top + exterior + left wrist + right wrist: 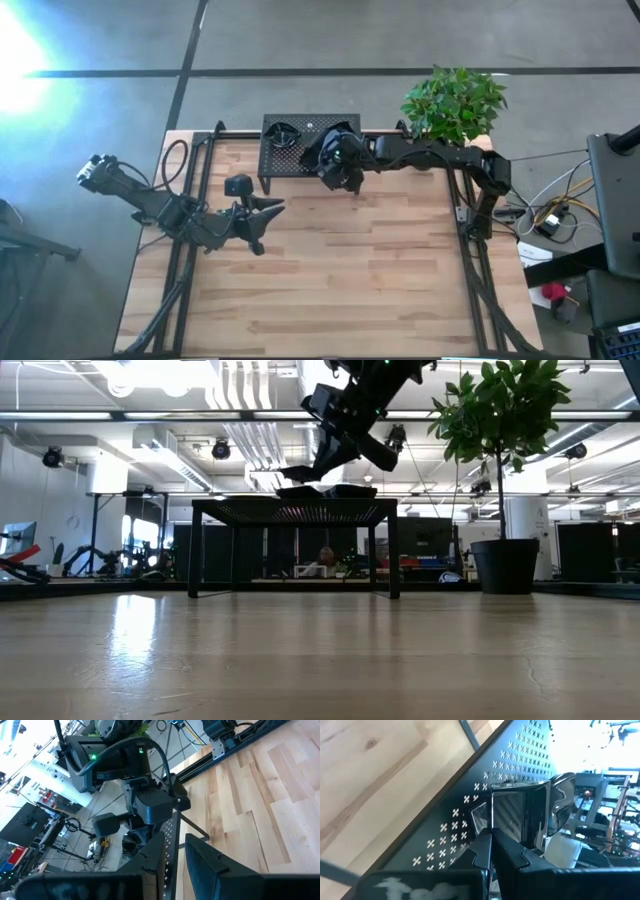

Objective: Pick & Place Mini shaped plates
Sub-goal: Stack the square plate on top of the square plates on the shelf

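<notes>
The black perforated rack (300, 165) stands at the table's far edge. My right gripper (491, 845) hangs over the rack's top, shut on a glossy dark square mini plate (517, 815). In the low view this plate (298, 473) shows just above other dark plates lying on the rack (350, 490). A rounded dark dish (562, 790) sits on the rack's left end. My left gripper (265, 222) waits open over the table, left of and nearer than the rack, touching nothing. My right gripper pinches the square plate by one raised rim edge (492, 827) between its two fingers. The fingers (325, 460) come down at a slant from above. The plate sits nearly level below them, a little above the rack's top; whether it still touches the plates below, I cannot tell.
A leafy plant (455, 100) in a dark pot (505, 565) stands at the table's far right corner, beside my right arm. Black frame rails run along the left (185, 250) and right (475, 270) table sides. Bare wooden tabletop (350, 280) stretches from the rack to the near edge.
</notes>
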Robot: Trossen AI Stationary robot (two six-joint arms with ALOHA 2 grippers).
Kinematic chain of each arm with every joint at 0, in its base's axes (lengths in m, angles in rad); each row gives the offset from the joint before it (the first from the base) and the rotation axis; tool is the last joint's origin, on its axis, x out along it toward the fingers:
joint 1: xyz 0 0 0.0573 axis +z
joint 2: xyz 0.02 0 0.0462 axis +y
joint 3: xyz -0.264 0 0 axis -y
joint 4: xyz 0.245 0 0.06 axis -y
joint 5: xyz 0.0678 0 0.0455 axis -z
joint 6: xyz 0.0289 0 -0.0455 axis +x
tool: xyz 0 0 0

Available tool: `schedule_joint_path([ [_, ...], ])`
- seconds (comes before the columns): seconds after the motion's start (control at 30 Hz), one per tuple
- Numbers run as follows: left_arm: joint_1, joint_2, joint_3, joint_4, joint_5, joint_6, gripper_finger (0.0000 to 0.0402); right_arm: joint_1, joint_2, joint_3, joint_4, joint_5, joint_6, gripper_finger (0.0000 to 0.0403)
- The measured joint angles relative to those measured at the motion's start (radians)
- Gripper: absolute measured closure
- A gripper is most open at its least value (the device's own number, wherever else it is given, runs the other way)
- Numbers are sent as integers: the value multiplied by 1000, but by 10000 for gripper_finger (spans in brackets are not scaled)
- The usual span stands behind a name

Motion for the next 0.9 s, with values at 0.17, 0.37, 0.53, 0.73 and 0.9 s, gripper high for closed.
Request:
schedule_joint_path([
  [0.17, 0, 0, 0, 0, 1, -5, 330, -4, 0, 0, 19, -18, -2, 394],
  [0.37, 0, 0, 0, 0, 1, -12, 330, -8, 0, -5, 22, -20, -5, 394],
  [0.53, 0, 0, 0, 0, 1, -12, 330, -8, 0, -12, 24, -24, -8, 394],
  [0.73, 0, 0, 0, 1, 1, -13, 330, -20, 0, -20, 27, -24, -23, 394],
  [0.9, 0, 0, 0, 1, 1, -13, 330, -29, -1, -30, 54, -24, -71, 394],
])
